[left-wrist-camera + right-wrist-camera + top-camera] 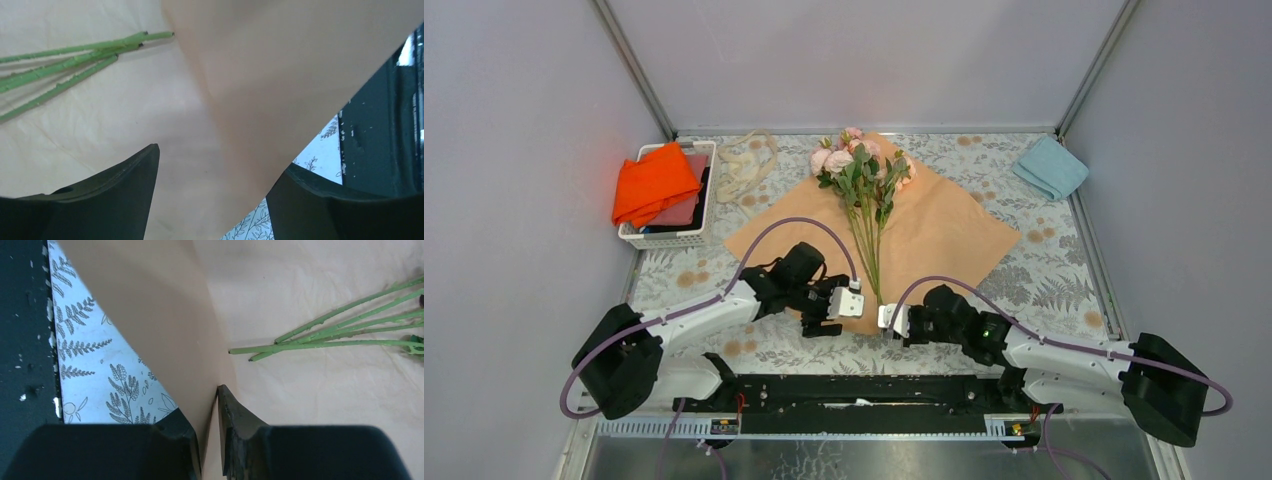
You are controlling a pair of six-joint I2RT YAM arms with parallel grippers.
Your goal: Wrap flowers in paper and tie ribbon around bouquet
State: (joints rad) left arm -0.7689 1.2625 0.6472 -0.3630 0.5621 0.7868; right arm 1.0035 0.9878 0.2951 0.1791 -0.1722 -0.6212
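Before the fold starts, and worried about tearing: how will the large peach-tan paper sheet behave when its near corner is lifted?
Probably floppy: the large peach-tan paper sheet bends up in a curve where the right end effector pinches it. Likely light, as one pinch raises that corner. The pale pink flowers lie loose on it, so a tug may shift them.

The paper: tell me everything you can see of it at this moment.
The paper is a large thin matte sheet, only its peach-tan face showing, lying as a diamond on the patterned table. The flowers lie along its diagonal, stems toward the near corner. That corner is raised into a fold, pinched by the right gripper; the left gripper stands open astride it.
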